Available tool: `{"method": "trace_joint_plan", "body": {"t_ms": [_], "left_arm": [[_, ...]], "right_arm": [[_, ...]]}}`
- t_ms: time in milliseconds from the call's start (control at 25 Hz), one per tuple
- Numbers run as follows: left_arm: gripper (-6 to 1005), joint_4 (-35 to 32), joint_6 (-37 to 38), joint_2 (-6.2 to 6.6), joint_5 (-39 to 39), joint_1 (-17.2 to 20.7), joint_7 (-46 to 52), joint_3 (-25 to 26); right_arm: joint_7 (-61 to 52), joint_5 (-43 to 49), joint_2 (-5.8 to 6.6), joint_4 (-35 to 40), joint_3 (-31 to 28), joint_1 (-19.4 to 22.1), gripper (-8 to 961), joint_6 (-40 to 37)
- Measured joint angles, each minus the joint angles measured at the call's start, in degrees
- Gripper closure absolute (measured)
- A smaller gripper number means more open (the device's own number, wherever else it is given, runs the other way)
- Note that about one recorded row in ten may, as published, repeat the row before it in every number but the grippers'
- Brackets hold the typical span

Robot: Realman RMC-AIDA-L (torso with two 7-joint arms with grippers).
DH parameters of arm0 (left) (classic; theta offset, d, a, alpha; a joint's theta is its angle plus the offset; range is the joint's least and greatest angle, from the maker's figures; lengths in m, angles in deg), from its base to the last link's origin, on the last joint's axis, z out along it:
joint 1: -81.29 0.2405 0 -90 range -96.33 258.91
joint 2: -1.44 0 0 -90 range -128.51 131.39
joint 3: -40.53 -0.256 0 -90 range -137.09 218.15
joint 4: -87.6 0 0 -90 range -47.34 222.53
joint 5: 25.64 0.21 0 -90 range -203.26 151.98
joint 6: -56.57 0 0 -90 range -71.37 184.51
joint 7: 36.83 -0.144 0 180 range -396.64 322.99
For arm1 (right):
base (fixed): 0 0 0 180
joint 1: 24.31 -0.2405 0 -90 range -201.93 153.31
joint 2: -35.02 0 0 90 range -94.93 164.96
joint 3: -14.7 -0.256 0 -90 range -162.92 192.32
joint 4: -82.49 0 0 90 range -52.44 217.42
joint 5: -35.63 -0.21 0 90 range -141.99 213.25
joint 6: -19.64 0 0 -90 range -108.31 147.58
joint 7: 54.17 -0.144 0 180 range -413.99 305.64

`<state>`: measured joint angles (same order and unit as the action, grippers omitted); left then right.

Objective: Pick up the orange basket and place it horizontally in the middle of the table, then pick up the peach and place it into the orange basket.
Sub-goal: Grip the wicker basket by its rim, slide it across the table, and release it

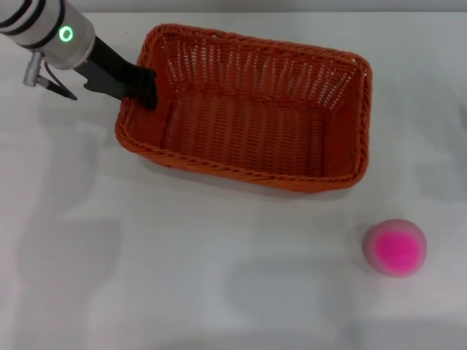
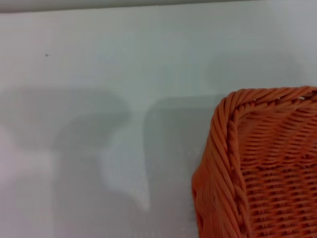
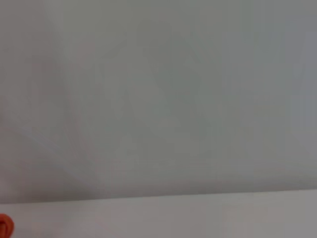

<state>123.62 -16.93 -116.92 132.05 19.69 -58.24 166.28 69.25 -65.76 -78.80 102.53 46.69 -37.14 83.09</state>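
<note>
The orange basket [image 1: 248, 117] lies lengthwise across the far middle of the white table [image 1: 182, 277], open side up and empty. My left gripper [image 1: 144, 86] reaches in from the far left, and its black fingers are clamped over the rim of the basket's left short wall. In the left wrist view only a braided corner of the basket [image 2: 257, 163] shows above the table. The peach [image 1: 395, 247], pink with a magenta side, sits on the table to the near right of the basket, clear of it. My right gripper is out of view.
Bare white tabletop [image 1: 146, 292] spreads in front of the basket and to the left of the peach. The right wrist view shows only a pale surface and a small orange speck [image 3: 5, 225] at its edge.
</note>
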Motion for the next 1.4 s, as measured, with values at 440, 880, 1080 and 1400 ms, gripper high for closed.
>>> {"method": "trace_joint_plan", "body": {"t_ms": [440, 880, 1080, 1400], "left_arm": [[879, -0.56, 1.90, -0.62, -0.94, 1.28, 3.75, 0.02], [880, -0.66, 2.96, -0.73, -8.51, 3.74, 5.81, -4.13], [880, -0.58, 3.16, -0.73, -9.31, 3.79, 6.12, -5.16], [879, -0.73, 3.50, -0.73, -9.36, 3.88, 6.66, -5.16]], "right_arm": [[0.03, 0.06, 0.07, -0.01, 0.00, 0.13, 77, 0.00], [-0.03, 0.05, 0.42, -0.01, 0.00, -0.16, 77, 0.00], [-0.03, 0.07, 0.44, -0.01, 0.00, -0.25, 77, 0.00], [-0.03, 0.13, 0.51, -0.01, 0.00, -0.54, 78, -0.10]]}}
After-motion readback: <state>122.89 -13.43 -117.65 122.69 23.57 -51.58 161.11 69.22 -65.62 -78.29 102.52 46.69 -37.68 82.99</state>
